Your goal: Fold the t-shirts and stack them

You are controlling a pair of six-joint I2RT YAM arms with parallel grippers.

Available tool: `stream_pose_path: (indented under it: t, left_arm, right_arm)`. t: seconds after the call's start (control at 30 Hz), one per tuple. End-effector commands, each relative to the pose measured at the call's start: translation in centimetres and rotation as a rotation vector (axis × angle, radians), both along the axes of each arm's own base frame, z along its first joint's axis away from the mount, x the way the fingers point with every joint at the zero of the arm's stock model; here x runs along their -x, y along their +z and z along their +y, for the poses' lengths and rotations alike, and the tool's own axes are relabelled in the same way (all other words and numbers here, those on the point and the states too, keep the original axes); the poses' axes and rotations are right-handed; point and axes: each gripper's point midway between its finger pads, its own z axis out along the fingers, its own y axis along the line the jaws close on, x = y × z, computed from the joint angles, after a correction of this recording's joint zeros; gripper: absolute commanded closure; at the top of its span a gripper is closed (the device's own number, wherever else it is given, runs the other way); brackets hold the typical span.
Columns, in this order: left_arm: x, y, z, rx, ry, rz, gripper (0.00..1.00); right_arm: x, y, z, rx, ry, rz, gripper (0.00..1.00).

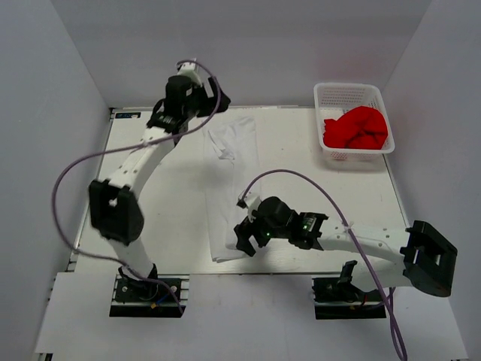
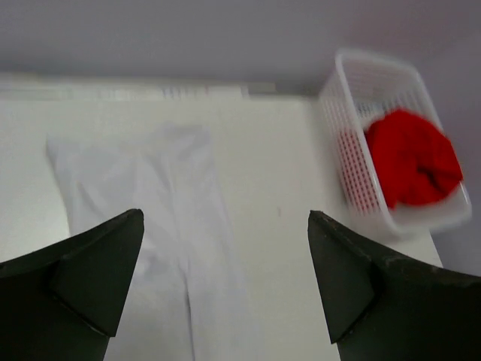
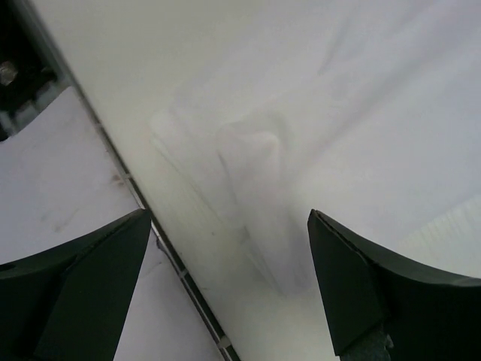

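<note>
The white t-shirt (image 1: 231, 188) lies as a long narrow folded strip down the middle of the table, from the back to the front edge. It shows in the left wrist view (image 2: 180, 226) and the right wrist view (image 3: 263, 188). The red t-shirt (image 1: 356, 127) lies crumpled in the white basket (image 1: 328, 95), also in the left wrist view (image 2: 412, 158). My left gripper (image 1: 214, 101) is open and empty above the strip's far end. My right gripper (image 1: 242, 239) is open and empty over the strip's near end by the table's front edge.
The white lattice basket (image 2: 353, 113) stands at the table's back right corner. The table's front edge (image 3: 143, 203) with a dark gap runs under the right gripper. Grey walls close in the back and sides.
</note>
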Motion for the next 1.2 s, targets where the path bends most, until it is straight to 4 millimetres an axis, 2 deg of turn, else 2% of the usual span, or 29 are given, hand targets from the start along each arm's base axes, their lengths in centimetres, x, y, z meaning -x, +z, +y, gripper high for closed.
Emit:
stream_pose_path:
  t: [0.0, 0.03, 0.07, 0.1, 0.17, 0.2, 0.23, 0.27, 0.3, 0.33, 0.37, 0.4, 0.47, 0.5, 0.57, 0.63, 0.77, 0.87, 0.9, 1.0, 1.03, 1.07, 1.17]
  left_arm:
    - [9.0, -2.7, 1.2, 0.019, -0.028, 0.088, 0.00]
    - [11.9, -7.2, 2.3, 0.017, 0.016, 0.196, 0.00]
    - [13.7, -7.6, 2.3, 0.026, 0.009, 0.205, 0.00]
    - [16.6, -8.6, 3.0, 0.048, 0.001, 0.240, 0.00]
    - [19.9, -10.3, 3.1, 0.049, -0.002, 0.329, 0.00]
    - [23.0, -13.8, 4.0, 0.022, 0.002, 0.465, 0.00]
    - [25.3, -13.8, 3.8, 0.044, -0.021, 0.492, 0.00]
    - [27.4, -14.9, 3.9, 0.042, -0.043, 0.535, 0.00]
    - [30.6, -18.3, 4.7, 0.037, -0.047, 0.634, 0.00]
    - [32.2, -18.9, 4.4, 0.068, -0.066, 0.664, 0.00]
    - [33.6, -18.1, 4.2, 0.104, -0.104, 0.639, 0.00]
    - [35.8, -19.4, 4.1, 0.126, -0.146, 0.698, 0.00]
    - [37.5, -19.5, 3.8, 0.148, -0.188, 0.711, 0.06]
    - [39.1, -19.8, 3.5, 0.164, -0.244, 0.728, 0.06]
    - [40.2, -19.8, 2.9, 0.188, -0.305, 0.732, 0.06]
    - [42.2, -21.2, 2.5, 0.189, -0.366, 0.796, 0.09]
    - [43.8, -23.5, 2.5, 0.143, -0.378, 0.888, 0.18]
    - [44.1, -24.3, 3.3, 0.071, -0.338, 0.915, 0.36]
    - [44.3, -24.3, 3.2, 0.066, -0.348, 0.915, 0.36]
    - [44.5, -25.1, 2.8, 0.061, -0.360, 0.924, 0.37]
    - [44.8, -25.3, 2.8, 0.051, -0.367, 0.937, 0.39]
    - [44.4, -25.5, 2.7, 0.048, -0.359, 0.925, 0.41]
    - [44.7, -26.6, 2.8, 0.012, -0.339, 0.963, 0.43]
  right_arm:
    - [-2.6, -0.6, -2.4, 0.009, -0.256, 0.030, 0.09]
    - [-3.2, -1.2, -3.4, 0.030, -0.304, 0.036, 0.09]
    - [-2.8, -1.7, -4.4, 0.047, -0.326, 0.063, 0.09]
    - [-2.8, -2.0, -5.1, 0.046, -0.352, 0.087, 0.09]
    - [-2.1, -2.4, -5.9, 0.052, -0.344, 0.140, 0.09]
    - [-1.7, -2.6, -6.0, 0.056, -0.340, 0.170, 0.09]
    - [-1.2, -3.0, -6.5, 0.078, -0.338, 0.205, 0.09]
    - [-0.2, -3.3, -6.6, 0.094, -0.307, 0.251, 0.09]
    - [0.1, -4.0, -7.0, 0.113, -0.325, 0.285, 0.09]
    - [0.4, -4.3, -7.1, 0.120, -0.318, 0.300, 0.09]
    - [1.3, -4.4, -7.0, 0.115, -0.289, 0.342, 0.09]
    - [1.3, -4.7, -6.6, 0.103, -0.294, 0.363, 0.09]
    - [2.4, -5.1, -6.3, 0.094, -0.250, 0.416, 0.09]
    - [2.1, -5.3, -5.9, 0.086, -0.255, 0.420, 0.09]
    - [2.1, -5.6, -5.6, 0.086, -0.265, 0.446, 0.09]
    - [2.2, -6.1, -5.3, 0.088, -0.277, 0.473, 0.09]
    - [2.9, -7.1, -5.8, 0.100, -0.312, 0.535, 0.09]
    - [2.3, -7.4, -6.2, 0.110, -0.352, 0.519, 0.09]
    - [1.9, -7.4, -6.4, 0.110, -0.370, 0.513, 0.09]
    - [1.7, -7.8, -6.5, 0.132, -0.376, 0.524, 0.21]
    - [1.7, -7.7, -6.4, 0.128, -0.374, 0.531, 0.33]
    - [1.6, -8.0, -6.6, 0.139, -0.383, 0.540, 0.38]
    - [1.6, -8.5, -7.0, 0.169, -0.398, 0.553, 0.43]
